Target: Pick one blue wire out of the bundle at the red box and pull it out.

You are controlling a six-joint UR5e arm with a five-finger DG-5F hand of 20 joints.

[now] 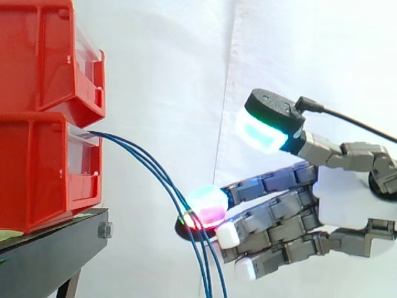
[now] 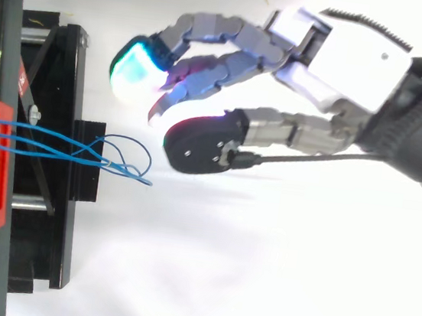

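White curtain hangs behind everything. Our hand is spread wide and holds nothing. Its thumb is lifted well clear of the fingers, which reach almost straight toward the red box. In the side view the foremost fingertip, glowing cyan and magenta, lies across the blue wires. From above, the fingertips sit off to one side of the strands, so we cannot tell whether it touches them.

The wires leave the front of the lower red box, arc away from it and droop below its base, running close together. Seen from above, they loop and tangle at the end farthest from the box. The box itself rests on a black stand.

We judge the wires thin, light and limp, with smooth insulation that could slip. A firm pinch between thumb and fingertip on one strand suits them, taken on the hanging stretch away from the box. The tangled loops may drag the neighbouring strands along.
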